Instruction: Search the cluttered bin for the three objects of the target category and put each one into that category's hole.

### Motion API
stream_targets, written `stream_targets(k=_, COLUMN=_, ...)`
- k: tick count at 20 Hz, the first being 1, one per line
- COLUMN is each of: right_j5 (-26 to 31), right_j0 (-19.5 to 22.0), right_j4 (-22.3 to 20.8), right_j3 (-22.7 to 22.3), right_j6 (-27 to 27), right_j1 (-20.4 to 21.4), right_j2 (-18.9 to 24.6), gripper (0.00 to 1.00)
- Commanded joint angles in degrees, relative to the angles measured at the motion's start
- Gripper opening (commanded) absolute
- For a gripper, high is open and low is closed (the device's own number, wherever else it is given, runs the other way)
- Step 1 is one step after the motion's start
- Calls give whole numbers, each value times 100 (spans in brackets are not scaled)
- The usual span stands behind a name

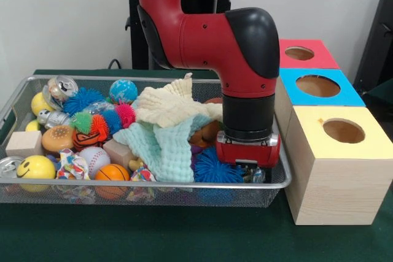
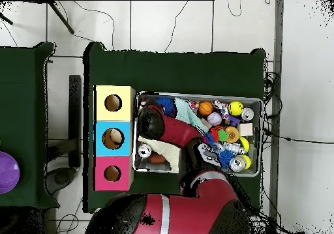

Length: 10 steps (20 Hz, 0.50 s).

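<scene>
Front view: the red and black arm (image 1: 209, 35) reaches down into the wire mesh bin (image 1: 279, 179), and the tool (image 1: 247, 162) is sunk among the clutter at the bin's right end. Its fingers are hidden behind the red wrist block and the toys, so I cannot tell how far open it is or whether it has hold of anything. Just to the tool's left lies a blue spiky ball (image 1: 215, 167), and beyond that a mint green cloth (image 1: 163, 145) with a cream cloth (image 1: 172, 105) draped above it. Farther left of the tool are a basketball (image 1: 112, 175), a baseball (image 1: 93, 156), a yellow smiley ball (image 1: 35, 169), a wooden block (image 1: 23, 143) and a drink can (image 1: 60, 87). To the tool's right, outside the bin on the green bench (image 1: 184, 237), stand three wooden boxes, each with a round hole on top: yellow (image 1: 347, 136) nearest, blue (image 1: 319, 87) behind it, red (image 1: 304, 53) farthest.

Overhead view: the arm (image 2: 173, 132) covers the end of the bin (image 2: 259, 137) beside the boxes, and the tool itself is hidden beneath it. The yellow box (image 2: 113, 103), blue box (image 2: 113, 138) and red box (image 2: 112, 173) sit in a row just beside that end. The balls and cans are crowded at the bin's opposite end, away from the tool.
</scene>
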<state>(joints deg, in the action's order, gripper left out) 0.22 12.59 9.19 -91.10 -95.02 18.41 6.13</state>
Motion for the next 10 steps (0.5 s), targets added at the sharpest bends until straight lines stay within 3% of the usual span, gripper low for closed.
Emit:
stream_targets(k=1, right_j5=335, right_j0=-41, right_j4=132, right_j3=219, right_j6=-905, right_j1=-396, right_j2=264, gripper=100)
stream_targets(k=4, right_j5=840, right_j0=110, right_j4=110, right_j3=251, right_j6=-711, right_j1=-204, right_j2=422, gripper=100)
stream_targets(k=10, right_j5=1013, right_j0=168, right_j4=72, right_j3=136, right_j6=-690, right_j1=-37, right_j2=547, gripper=100)
